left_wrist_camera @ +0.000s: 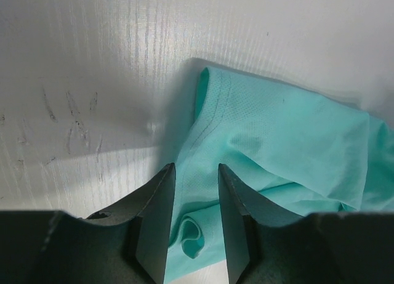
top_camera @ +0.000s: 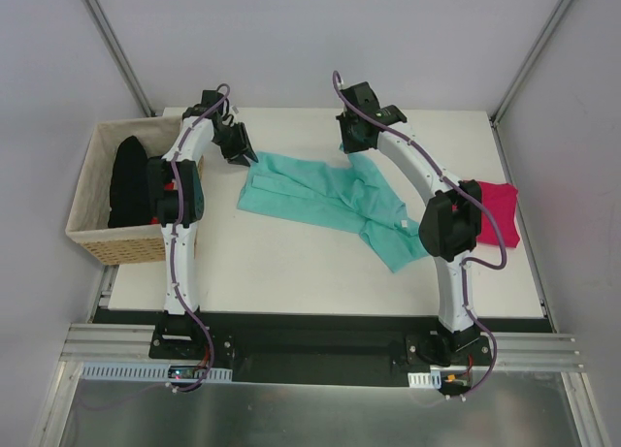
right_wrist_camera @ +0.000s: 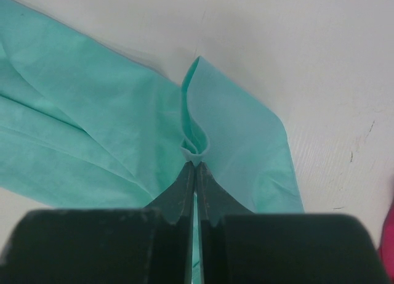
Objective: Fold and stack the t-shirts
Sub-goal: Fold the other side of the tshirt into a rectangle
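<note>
Teal t-shirt [top_camera: 320, 197] lies rumpled on table [top_camera: 291, 272], centre frame. My right gripper [right_wrist_camera: 196, 164] pressed together, pinching raised fold at upper edge; likely anchoring corner. My left gripper [left_wrist_camera: 196, 170] spread, straddling upper-left hem, nothing held; judged positioned for matching grasp.

Spread t-shirt [top_camera: 320, 197] centre of table [top_camera: 291, 272]; basket [top_camera: 85, 236] at left, shirts [top_camera: 126, 180] inside; another t-shirt [top_camera: 499, 212] right edge.
</note>
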{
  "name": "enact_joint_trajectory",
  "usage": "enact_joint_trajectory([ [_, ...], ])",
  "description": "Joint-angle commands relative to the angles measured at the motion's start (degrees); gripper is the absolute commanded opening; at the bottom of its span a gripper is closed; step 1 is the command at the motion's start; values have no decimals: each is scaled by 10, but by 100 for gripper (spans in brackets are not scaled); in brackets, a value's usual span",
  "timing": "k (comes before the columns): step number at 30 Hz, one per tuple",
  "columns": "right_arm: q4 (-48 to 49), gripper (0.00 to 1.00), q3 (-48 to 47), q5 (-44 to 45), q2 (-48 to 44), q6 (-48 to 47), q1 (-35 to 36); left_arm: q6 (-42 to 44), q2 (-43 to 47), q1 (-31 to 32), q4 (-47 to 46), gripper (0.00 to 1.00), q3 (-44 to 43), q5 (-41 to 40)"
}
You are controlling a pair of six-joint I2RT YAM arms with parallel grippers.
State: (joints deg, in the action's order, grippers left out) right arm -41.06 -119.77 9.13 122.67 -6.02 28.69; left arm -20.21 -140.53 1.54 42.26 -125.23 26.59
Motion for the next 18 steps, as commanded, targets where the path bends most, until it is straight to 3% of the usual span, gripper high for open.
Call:
enact_joint_trajectory([
  [1, -10, 1, -28, -3, -42, 15, -2, -4, -2, 4, 2, 34, -10, 14],
  [7, -12, 1, -27, -3, -45, 17, -2, -2, -5, 4, 2, 26, -10, 20],
  [18, -16, 1, -29, -1, -48, 15, -2, -10, -10, 5, 2, 35, -1, 14],
])
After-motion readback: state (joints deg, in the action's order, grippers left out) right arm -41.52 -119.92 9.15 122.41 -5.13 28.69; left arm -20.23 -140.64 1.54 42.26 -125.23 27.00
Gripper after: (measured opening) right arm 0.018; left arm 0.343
